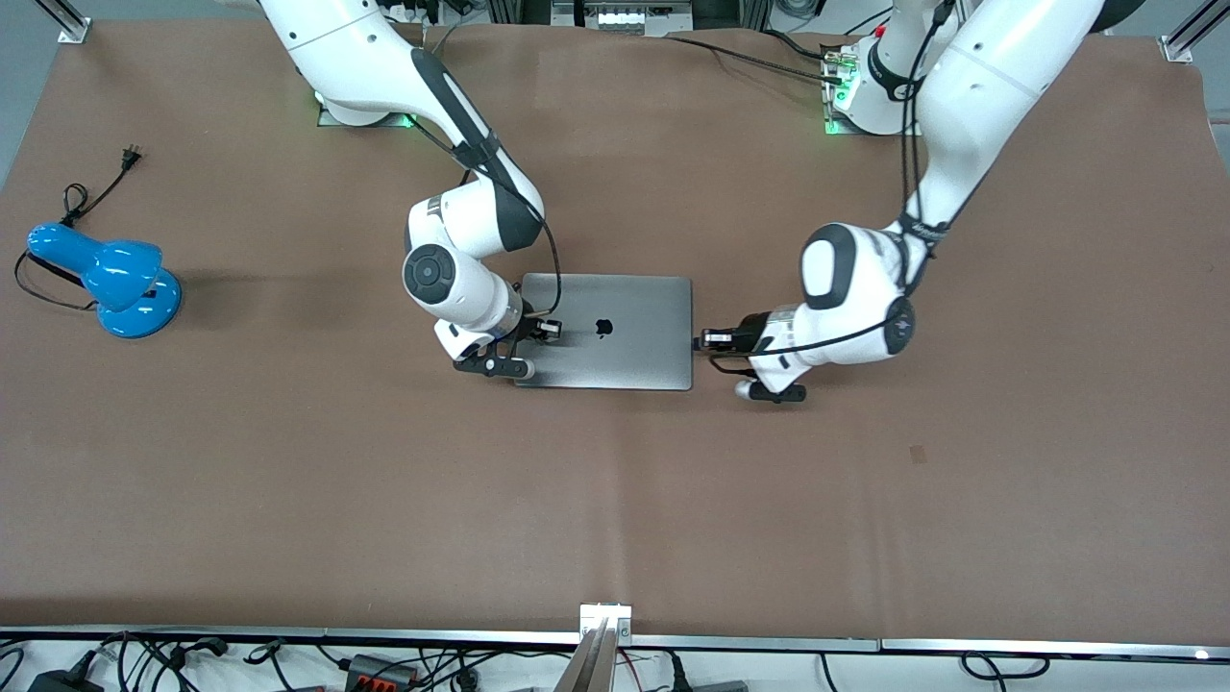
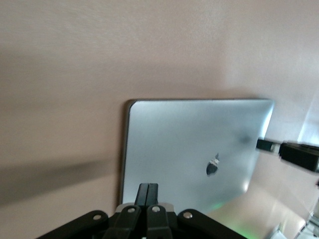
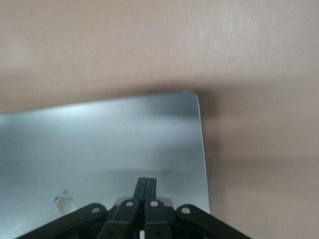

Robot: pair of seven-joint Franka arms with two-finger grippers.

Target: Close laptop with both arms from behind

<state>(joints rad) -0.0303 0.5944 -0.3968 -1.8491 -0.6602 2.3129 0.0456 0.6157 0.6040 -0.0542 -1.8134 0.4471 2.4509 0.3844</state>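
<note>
— Where's the slim silver-grey metal laptop (image 1: 615, 332)?
— Mid-table, lid flat. Right gripper (image 1: 550, 329) at its nine o'clock edge, fingers pinched together; left gripper (image 1: 709, 338) at three o'clock, likewise.
— Handling?
— Rigid, slick; press the lid's flat, probably.

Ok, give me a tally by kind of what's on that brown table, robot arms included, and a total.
Laptop, lid down: 1
Blue desk lamp, unplugged, toward the right arm's end: 1
Robot arms: 2, with the left claw at the laptop's edge and the right claw over the lid, both shut
Total: 4
</note>
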